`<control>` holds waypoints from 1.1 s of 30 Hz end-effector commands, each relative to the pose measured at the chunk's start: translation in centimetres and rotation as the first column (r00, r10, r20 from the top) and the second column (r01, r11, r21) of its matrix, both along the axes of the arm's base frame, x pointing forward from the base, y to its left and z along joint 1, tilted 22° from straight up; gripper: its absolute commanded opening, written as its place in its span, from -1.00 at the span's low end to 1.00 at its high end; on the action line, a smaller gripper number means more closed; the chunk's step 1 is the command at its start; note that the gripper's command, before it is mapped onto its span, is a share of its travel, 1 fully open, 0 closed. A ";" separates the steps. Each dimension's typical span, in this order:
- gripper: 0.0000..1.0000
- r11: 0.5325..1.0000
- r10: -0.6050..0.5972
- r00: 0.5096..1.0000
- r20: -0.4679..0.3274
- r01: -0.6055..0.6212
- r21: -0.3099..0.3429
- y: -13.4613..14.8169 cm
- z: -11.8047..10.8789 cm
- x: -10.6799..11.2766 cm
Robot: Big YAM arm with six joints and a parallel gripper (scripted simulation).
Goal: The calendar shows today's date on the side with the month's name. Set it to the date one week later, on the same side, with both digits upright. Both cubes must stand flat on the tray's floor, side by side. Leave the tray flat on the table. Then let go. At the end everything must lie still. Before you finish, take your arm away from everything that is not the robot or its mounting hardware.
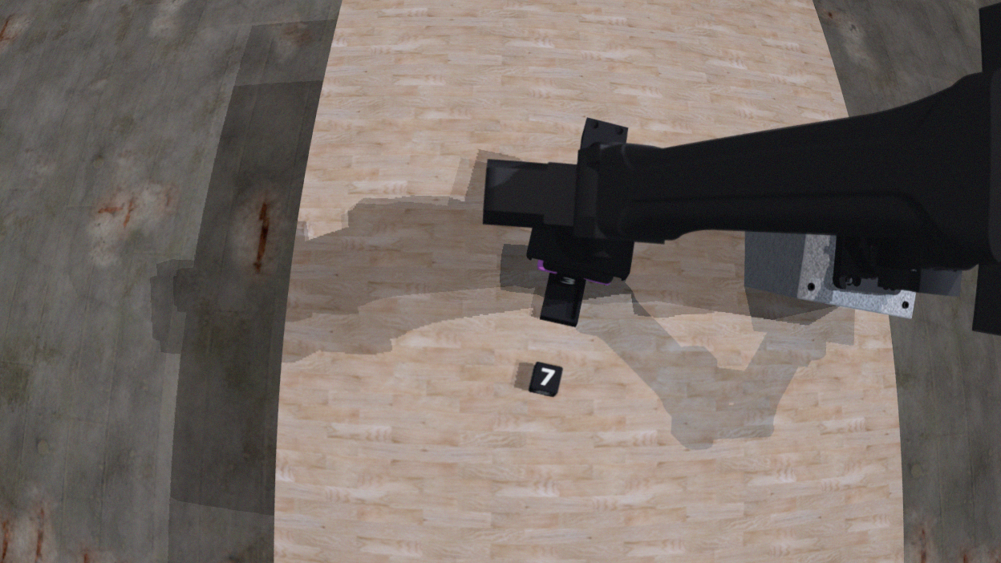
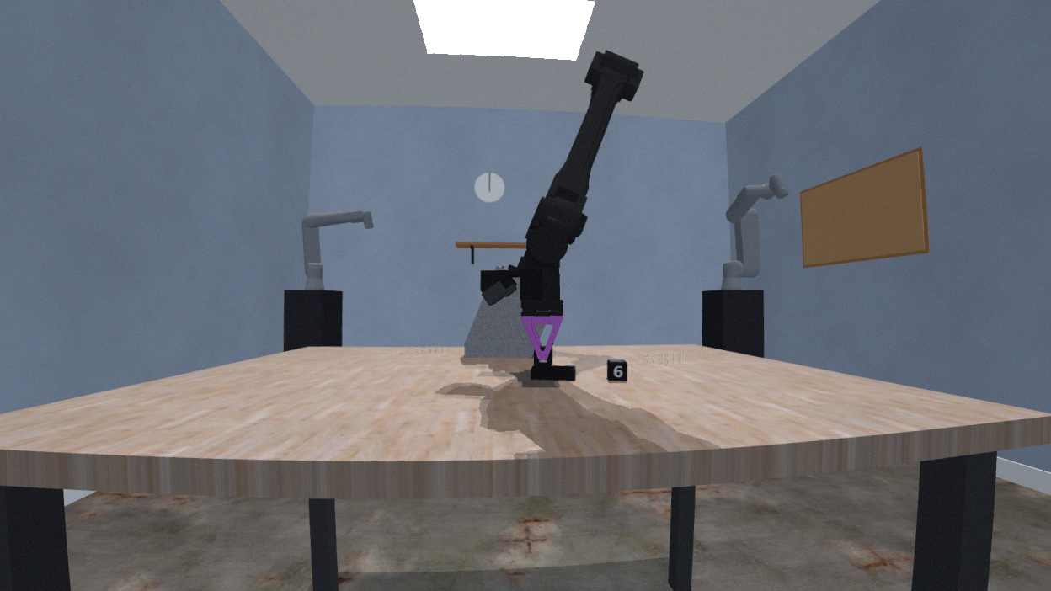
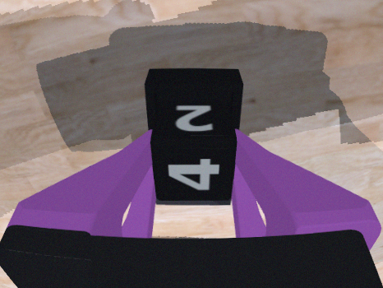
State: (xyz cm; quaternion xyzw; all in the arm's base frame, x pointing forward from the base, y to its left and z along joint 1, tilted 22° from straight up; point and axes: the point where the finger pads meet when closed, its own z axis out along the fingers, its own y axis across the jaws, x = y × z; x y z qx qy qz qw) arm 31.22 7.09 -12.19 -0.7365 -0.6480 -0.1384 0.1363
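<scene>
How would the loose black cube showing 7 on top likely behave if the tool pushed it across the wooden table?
The loose cube rests flat on one face, so it should slide, not roll. It looks rigid and sharp-edged, unlikely to deform. Being small, it is probably light and may twist if pushed off-centre by the tool.

Pale wood table (image 2: 294, 418), black tray (image 2: 552, 373), lone cube (image 2: 617, 370) beside it

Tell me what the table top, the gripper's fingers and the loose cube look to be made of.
Table top: pale wood planks, matte, with visible grain. Fingers: purple, smooth, likely plastic, closed on a black cube. Loose cube: black, matte, white painted digits; plastic or painted wood, can't tell.
</scene>
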 end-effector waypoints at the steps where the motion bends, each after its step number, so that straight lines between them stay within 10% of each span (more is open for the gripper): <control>1: -0.48 1.000 -0.007 1.000 -0.010 0.007 -0.005 0.3 -0.4 -0.5; 33: -0.48 1.000 -0.014 1.000 -0.006 0.014 -0.005 0.1 -0.3 -0.3</control>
